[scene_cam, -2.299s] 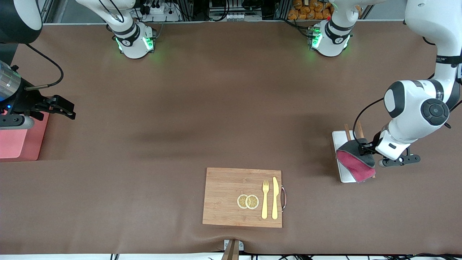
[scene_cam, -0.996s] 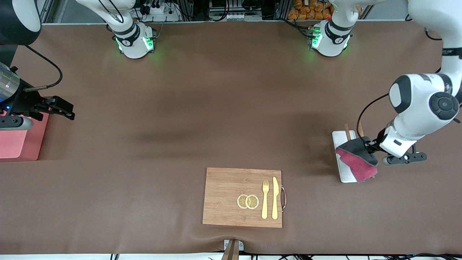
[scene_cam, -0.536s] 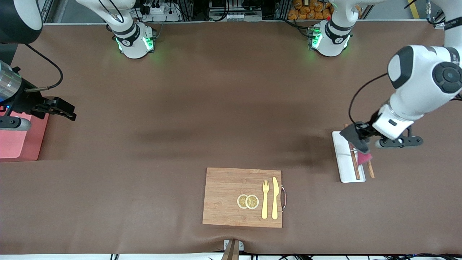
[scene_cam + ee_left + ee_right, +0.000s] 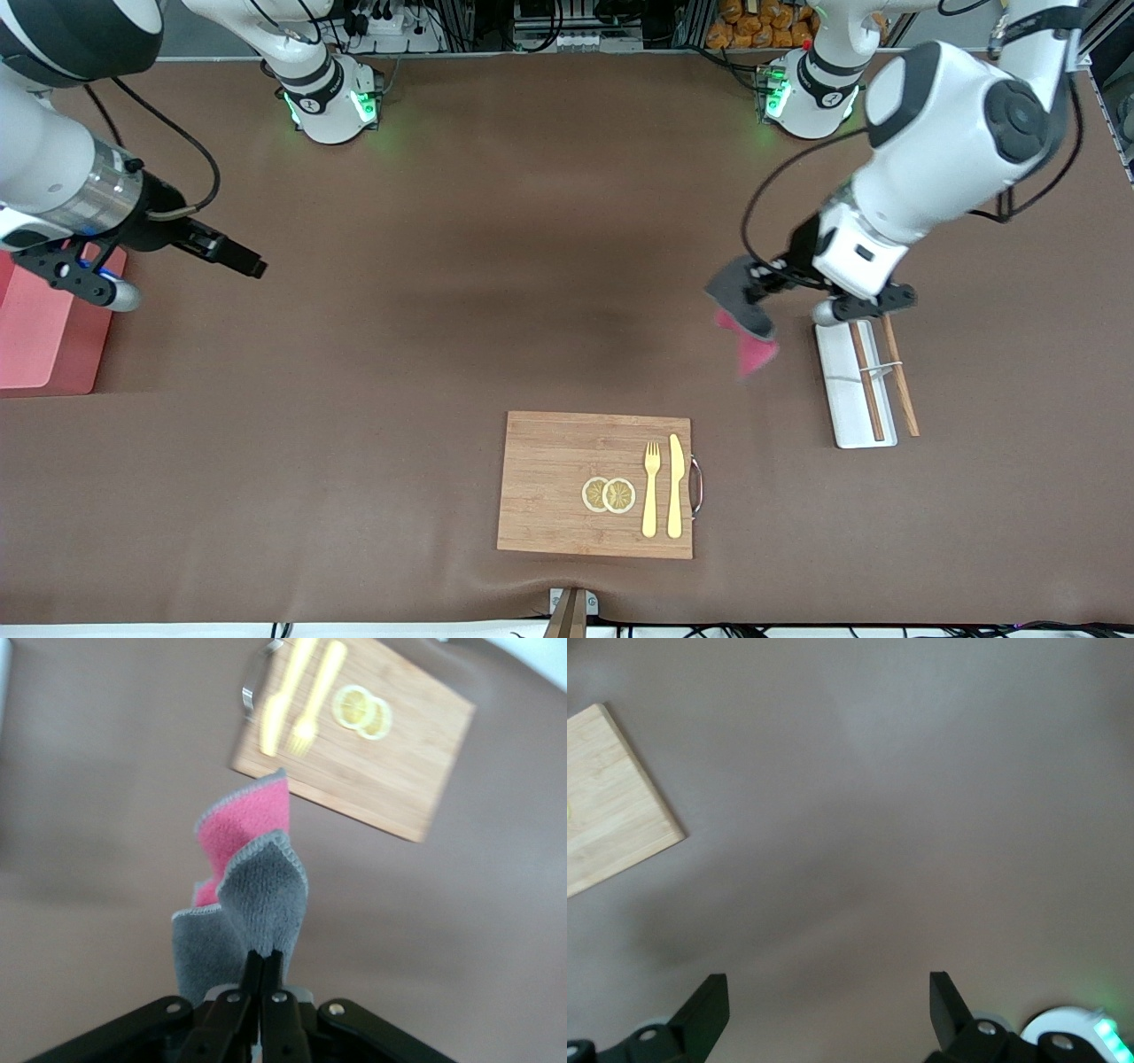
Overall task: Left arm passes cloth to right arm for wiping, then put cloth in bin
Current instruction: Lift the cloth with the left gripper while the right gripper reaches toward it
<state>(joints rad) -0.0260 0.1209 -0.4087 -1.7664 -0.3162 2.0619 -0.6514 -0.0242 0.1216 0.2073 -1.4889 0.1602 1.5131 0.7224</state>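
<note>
Brown matting covers the table. Over it, clear of the white tray [image 4: 849,390] where it hung a moment ago, the cloth [image 4: 746,321] dangles from the left gripper [image 4: 769,282], whose jaws are pinched shut on its grey edge. The right gripper [image 4: 237,257], jaws spread wide, has swung out from above the bin [image 4: 40,332] toward mid-table. Both arms are converging, so the handover looks close; wiping and binning remain.
</note>
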